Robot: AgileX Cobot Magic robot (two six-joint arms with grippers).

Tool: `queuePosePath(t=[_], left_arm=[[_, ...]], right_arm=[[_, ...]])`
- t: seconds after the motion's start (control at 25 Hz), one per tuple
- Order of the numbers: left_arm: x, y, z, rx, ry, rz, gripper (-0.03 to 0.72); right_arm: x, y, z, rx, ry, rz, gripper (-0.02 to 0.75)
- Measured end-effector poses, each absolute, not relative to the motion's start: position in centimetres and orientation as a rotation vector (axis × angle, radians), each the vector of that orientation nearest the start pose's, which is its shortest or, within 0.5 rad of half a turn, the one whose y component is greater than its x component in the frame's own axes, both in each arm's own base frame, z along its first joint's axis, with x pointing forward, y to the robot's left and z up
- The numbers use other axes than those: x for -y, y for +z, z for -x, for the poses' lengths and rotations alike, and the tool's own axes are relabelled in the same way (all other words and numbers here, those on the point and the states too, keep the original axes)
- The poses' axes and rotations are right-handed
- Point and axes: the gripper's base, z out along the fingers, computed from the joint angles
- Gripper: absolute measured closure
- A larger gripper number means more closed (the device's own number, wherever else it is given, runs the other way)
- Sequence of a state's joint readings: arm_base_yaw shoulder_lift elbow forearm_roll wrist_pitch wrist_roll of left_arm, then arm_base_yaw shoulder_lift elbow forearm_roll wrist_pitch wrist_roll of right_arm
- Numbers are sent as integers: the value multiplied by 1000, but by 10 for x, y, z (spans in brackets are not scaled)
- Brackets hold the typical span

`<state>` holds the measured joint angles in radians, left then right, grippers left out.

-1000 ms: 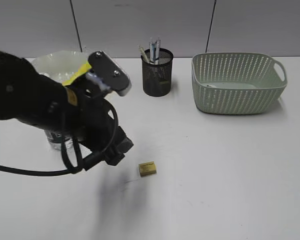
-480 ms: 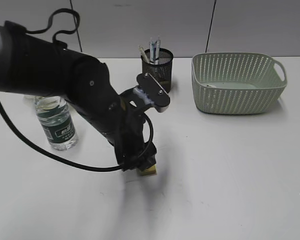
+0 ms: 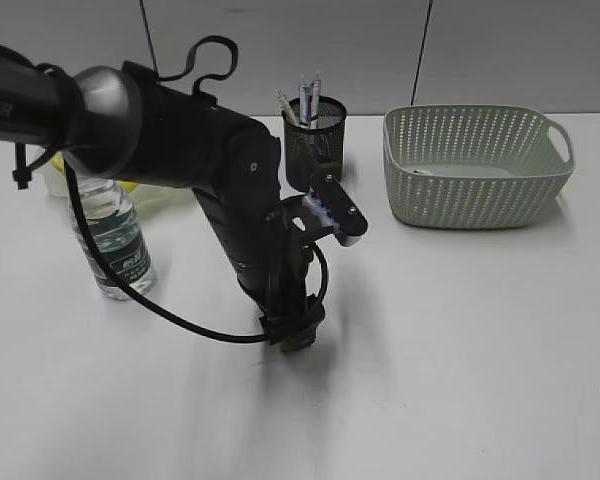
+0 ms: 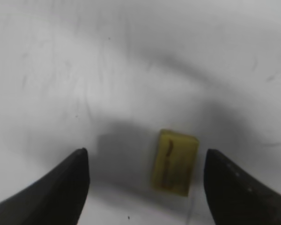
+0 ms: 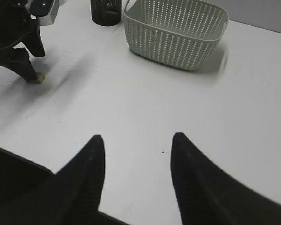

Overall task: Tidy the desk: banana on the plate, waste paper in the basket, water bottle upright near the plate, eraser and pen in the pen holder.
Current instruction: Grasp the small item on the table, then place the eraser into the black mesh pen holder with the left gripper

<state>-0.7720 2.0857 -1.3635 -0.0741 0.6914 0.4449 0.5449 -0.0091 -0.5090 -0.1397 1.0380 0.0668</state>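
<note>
My left claw (image 4: 145, 187) hangs spread over the surface (image 3: 460, 350), one finger on each side of the eraser (image 4: 174, 162), which lies flat, nearer my right finger (image 4: 234, 187). My right claw (image 5: 136, 183) hangs spread and empty. Closing off-centre could shove the eraser aside or tip it out of the pinch.

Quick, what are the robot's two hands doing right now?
Left gripper: open around the eraser, not gripping.
Right gripper: open, empty.
</note>
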Motion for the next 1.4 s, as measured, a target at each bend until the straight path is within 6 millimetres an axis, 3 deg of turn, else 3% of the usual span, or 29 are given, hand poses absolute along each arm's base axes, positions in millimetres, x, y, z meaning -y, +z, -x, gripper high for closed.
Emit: queuePosePath(t=[0.32, 0.44, 0.56, 0.72, 0.88, 1.12, 1.28, 1.4], left_arm=[[295, 115, -297, -2479, -117, -1645, 146], [296, 115, -299, -2466, -108, -1648, 266], [297, 116, -300, -2471, -106, -1653, 490], [301, 127, -303, -2501, -114, -1669, 499], [314, 169, -316, -2382, -149, -1593, 499], [340, 248, -345, -2008, -218, -1344, 499], [342, 267, -364, -1830, -231, -1188, 499], [331, 273, -384, -1748, -217, -1078, 499]], right_arm=[[13, 282, 0, -1947, 229, 468, 364], [13, 282, 0, -1947, 229, 468, 364], [13, 282, 0, -1947, 229, 468, 364], [13, 282, 0, -1947, 229, 468, 364], [13, 282, 0, -1947, 229, 468, 364], [13, 282, 0, -1946, 229, 468, 364], [13, 282, 0, -1946, 229, 468, 364], [13, 282, 0, -1946, 229, 468, 364]])
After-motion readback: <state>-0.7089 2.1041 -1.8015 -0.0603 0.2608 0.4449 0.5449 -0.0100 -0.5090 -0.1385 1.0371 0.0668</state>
